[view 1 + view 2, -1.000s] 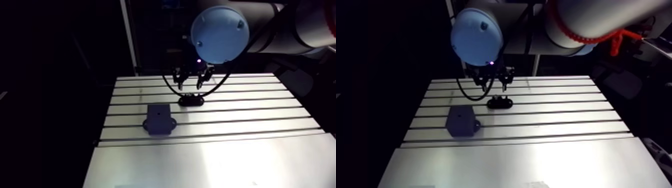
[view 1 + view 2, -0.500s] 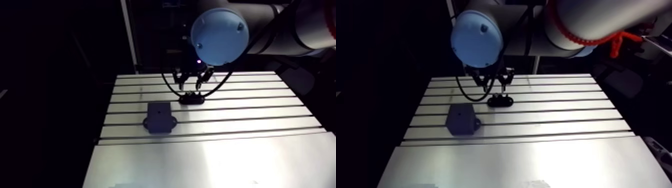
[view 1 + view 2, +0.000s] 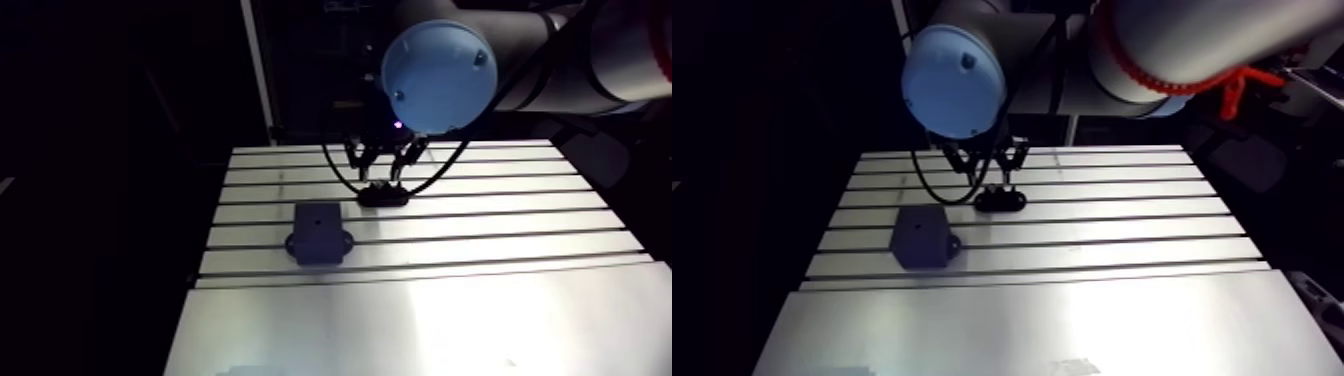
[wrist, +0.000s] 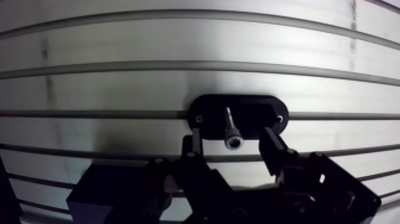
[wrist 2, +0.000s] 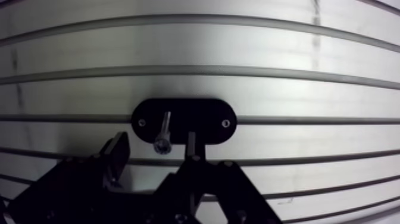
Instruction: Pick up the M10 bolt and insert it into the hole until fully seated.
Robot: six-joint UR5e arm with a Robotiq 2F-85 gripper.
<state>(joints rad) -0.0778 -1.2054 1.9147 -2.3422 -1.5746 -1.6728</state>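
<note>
Front of the counter (image 3: 400,320) is bare plate. Further back is 1 dark block (image 3: 318,238) with what looks like 1 hole in its top face, too small to confirm. Behind that is 1 black oval holder (image 4: 208,107) across a slot, with 2 small screws, one at each end. 1 bolt (image 4: 232,134) stands in the holder, head up and roughly upright. It's well apart from the block, so not picked and not inserted yet. Jaws are open, one on each side of the bolt at about head height. There's a clear gap on both sides, nothing is gripped, and the bolt sits roughly midway between them. My read is we're at pre-grasp, with the close coming next.

Risks from here:
- **Shallow grip:** closing at this height may catch only the head. The bolt could then pivot in the jaws and arrive at the block tilted, so the tip hits the hole rim and jams or won't seat fully.
- **Off-centre close:** one jaw touching first would shove the bolt sideways in the holder and cock it.
- **Snug fit in the holder:** the lift could drag on the holder, or the bolt could slip in the jaws.

I can't judge depth to the shank from the wrist view, so I'd go lower before closing.
</note>
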